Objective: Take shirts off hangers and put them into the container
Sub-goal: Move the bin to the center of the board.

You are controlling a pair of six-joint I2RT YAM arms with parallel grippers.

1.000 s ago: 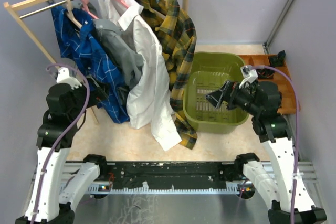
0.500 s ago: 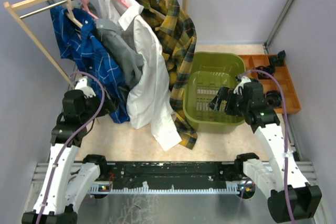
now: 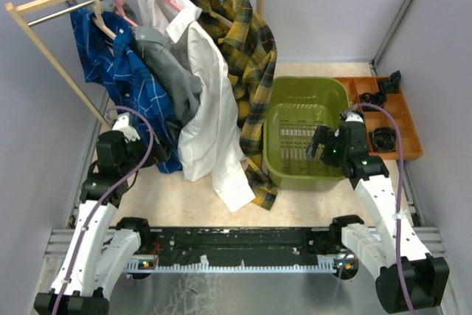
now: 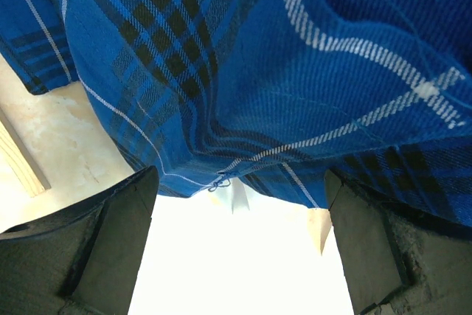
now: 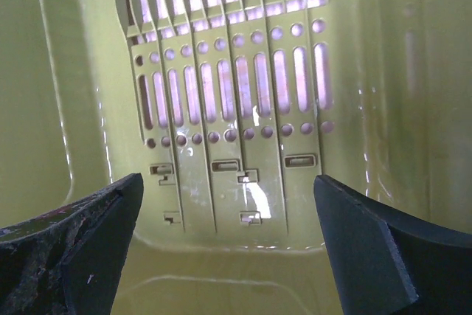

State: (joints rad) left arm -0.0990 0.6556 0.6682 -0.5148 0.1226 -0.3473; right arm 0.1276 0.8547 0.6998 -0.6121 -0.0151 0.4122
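My left gripper [image 4: 242,182] stands wide open with nothing in it, its jaws on either side of the lower hem of the blue shirt [image 4: 295,71], which fills the upper part of the wrist view. Seen from above, this gripper [image 3: 147,145] is at centre left, right against the hanging fabric. My right gripper [image 3: 318,142] is just as wide and just as empty. It hovers over the green basin [image 3: 310,80] at centre right and looks down at the slotted floor [image 5: 228,86], where no cloth lies. I judge the task is barely begun. All four shirts hang at upper left: the blue one [image 3: 118,64], the grey shirt [image 3: 169,71], the white shirt [image 3: 210,108] and the plaid shirt [image 3: 251,42]. The step in hand is reaching for the blue one. Next I must close on a good fold of it and work it free of its hanger [image 3: 92,1], probably with my other arm helping. Much is hidden. The cloth covers the hanger's shoulders, and I cannot tell whether the buttons are done up. The patch below the hem in my wrist view is washed out white, and the shirt hides my fingertips from above.
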